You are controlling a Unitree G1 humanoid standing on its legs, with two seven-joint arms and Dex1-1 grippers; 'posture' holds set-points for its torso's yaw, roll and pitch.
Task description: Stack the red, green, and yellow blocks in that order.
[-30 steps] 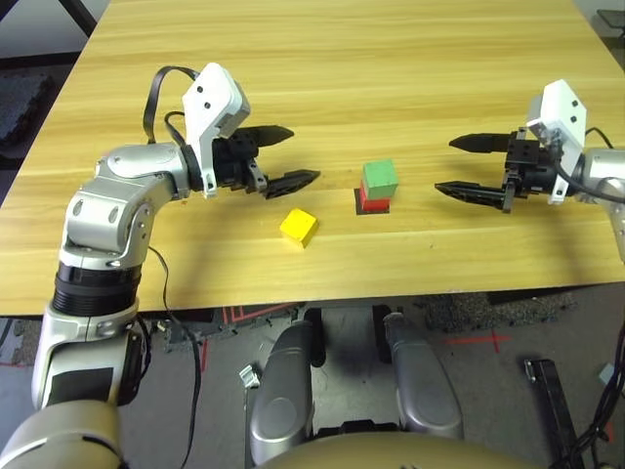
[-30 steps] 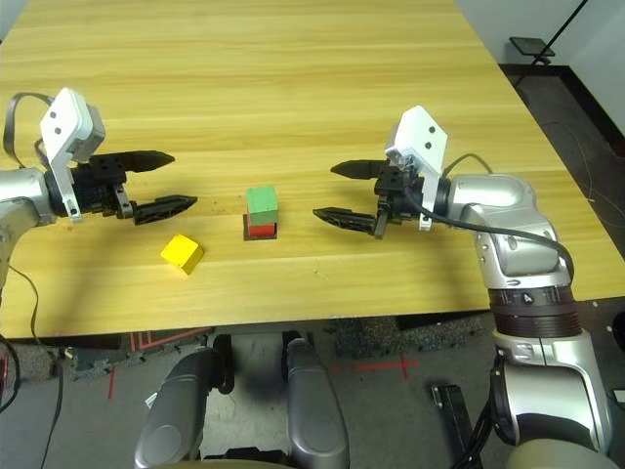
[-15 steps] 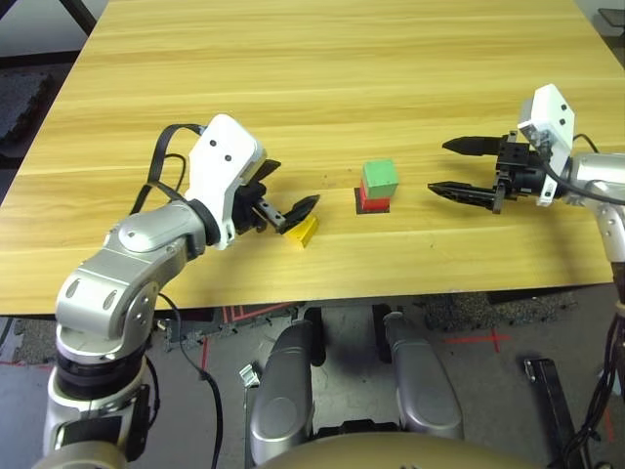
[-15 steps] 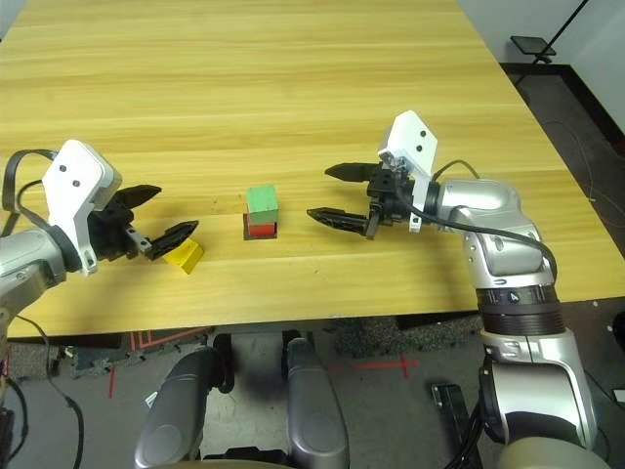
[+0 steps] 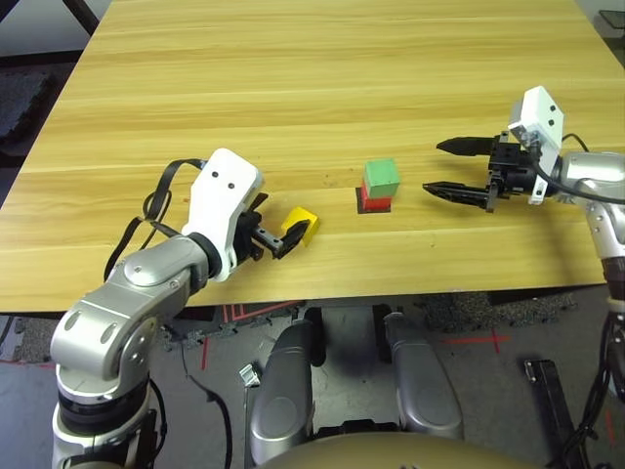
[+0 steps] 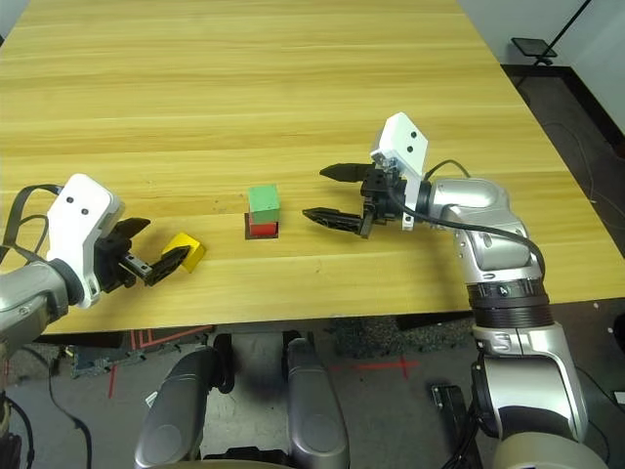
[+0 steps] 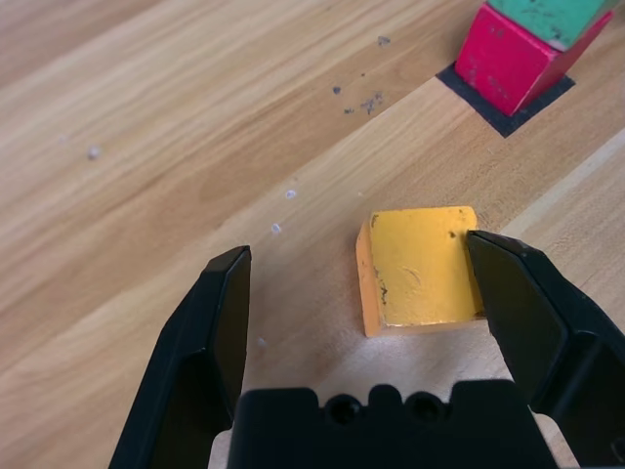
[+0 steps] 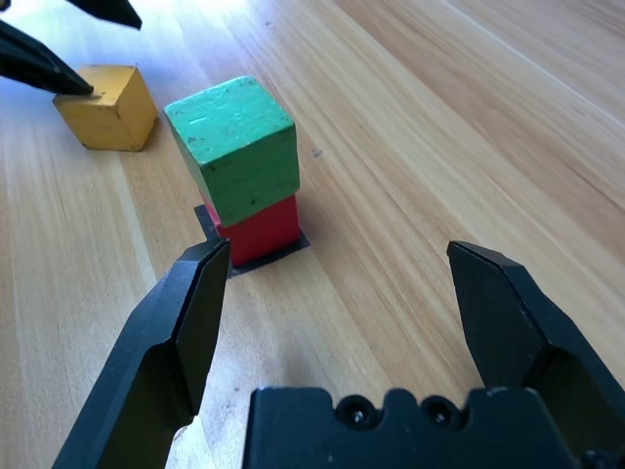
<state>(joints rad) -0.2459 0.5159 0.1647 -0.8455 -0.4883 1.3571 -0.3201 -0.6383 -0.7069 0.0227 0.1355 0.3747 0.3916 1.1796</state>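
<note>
Currently the left tool (image 5: 276, 234), spread wide, brackets the yellow block (image 5: 302, 224) at lower centre-left, beside the green block (image 5: 380, 177) atop the red block (image 5: 370, 200). Centring before closing should prevent twisting. The right tool (image 5: 451, 168) hangs spread.

Green block (image 5: 380, 178) stacked on red block (image 5: 370, 200), on a flat square patch (image 7: 508, 97) toward the table's (image 5: 322, 88) front edge, near its middle. Yellow block (image 5: 302, 223) left of the stack, slightly nearer the front edge, apart from it.
</note>
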